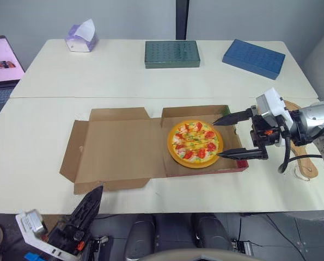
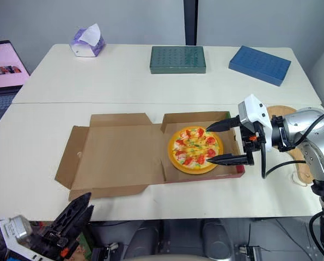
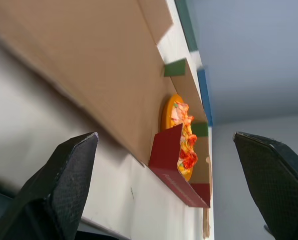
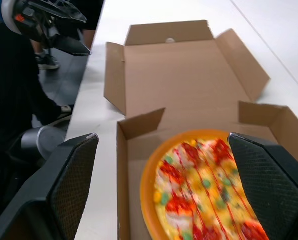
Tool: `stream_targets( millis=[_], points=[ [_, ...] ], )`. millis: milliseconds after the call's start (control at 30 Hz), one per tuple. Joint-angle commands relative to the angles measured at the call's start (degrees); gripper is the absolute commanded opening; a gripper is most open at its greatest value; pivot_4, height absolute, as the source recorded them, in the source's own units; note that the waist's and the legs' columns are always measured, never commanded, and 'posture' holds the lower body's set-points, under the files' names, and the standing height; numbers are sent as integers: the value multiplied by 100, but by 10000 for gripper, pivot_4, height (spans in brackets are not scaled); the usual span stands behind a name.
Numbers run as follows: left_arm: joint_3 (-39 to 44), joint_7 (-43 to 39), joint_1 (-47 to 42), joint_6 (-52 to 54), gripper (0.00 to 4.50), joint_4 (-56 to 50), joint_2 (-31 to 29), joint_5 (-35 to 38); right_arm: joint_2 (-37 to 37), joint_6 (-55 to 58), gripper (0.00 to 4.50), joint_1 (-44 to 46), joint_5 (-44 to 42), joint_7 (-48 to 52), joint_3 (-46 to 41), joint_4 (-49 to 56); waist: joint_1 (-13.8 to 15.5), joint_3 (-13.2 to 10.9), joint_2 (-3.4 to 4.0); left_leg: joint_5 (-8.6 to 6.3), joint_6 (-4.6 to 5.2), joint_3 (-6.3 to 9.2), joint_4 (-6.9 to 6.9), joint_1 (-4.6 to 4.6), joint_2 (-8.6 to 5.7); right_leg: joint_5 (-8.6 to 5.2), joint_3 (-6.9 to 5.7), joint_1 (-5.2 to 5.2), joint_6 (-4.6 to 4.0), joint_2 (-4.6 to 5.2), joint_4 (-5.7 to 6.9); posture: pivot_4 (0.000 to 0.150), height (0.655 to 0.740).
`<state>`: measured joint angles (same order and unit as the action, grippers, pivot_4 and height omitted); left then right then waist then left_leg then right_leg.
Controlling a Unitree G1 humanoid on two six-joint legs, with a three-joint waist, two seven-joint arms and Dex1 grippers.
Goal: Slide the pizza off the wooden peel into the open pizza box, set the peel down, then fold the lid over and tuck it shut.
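One pizza (image 1: 195, 143) sits in the open pizza box (image 1: 205, 111), lid (image 1: 123, 149) flat. Right gripper (image 1: 216, 140) hovers at the pizza's rim, fingers spread. Left gripper (image 3: 165, 136), also spread, hangs by the table (image 1: 42, 163) edge.

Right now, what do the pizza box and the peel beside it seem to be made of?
Pizza box: looks like cardboard, matte brown inside, with creased fold-out flaps; outer front wall printed red.
Peel: probably wood, a flat pale-tan board; partly hidden, grain unclear.
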<state>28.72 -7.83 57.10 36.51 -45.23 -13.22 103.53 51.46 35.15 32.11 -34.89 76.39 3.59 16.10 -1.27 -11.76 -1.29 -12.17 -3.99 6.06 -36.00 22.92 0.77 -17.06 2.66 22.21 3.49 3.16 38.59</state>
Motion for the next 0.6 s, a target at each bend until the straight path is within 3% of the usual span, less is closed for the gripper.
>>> stream_targets(
  millis=[33,300,433,600],
  points=[
    [-249,531,-83,-482,45000,-34,170,221,58,-94,44556,149,5,90,-83,59,-5,0,-7,-1,-1,-3,0,2,0,0,4,-2,0,0,-6,1500,7400],
    [-383,1872,-1122,-1415,45000,388,270,527,87,-27,44556,281,17,103,-92,67,-4,1,-7,-4,-4,-1,5,6,0,15,2,-3,-21,-3,-11,1500,7400],
    [-363,2150,-1451,-1591,45000,526,252,521,103,-7,44556,315,9,128,-92,91,-4,3,-10,-4,-5,-2,3,5,0,16,2,-6,-19,-4,-10,1500,7400],
    [-406,2233,-1604,-1504,33669,688,125,435,97,11,45000,338,5,124,-82,120,-7,3,-10,-4,-4,-2,4,4,0,18,2,-6,-19,-4,-10,1500,7400]
  ],
)
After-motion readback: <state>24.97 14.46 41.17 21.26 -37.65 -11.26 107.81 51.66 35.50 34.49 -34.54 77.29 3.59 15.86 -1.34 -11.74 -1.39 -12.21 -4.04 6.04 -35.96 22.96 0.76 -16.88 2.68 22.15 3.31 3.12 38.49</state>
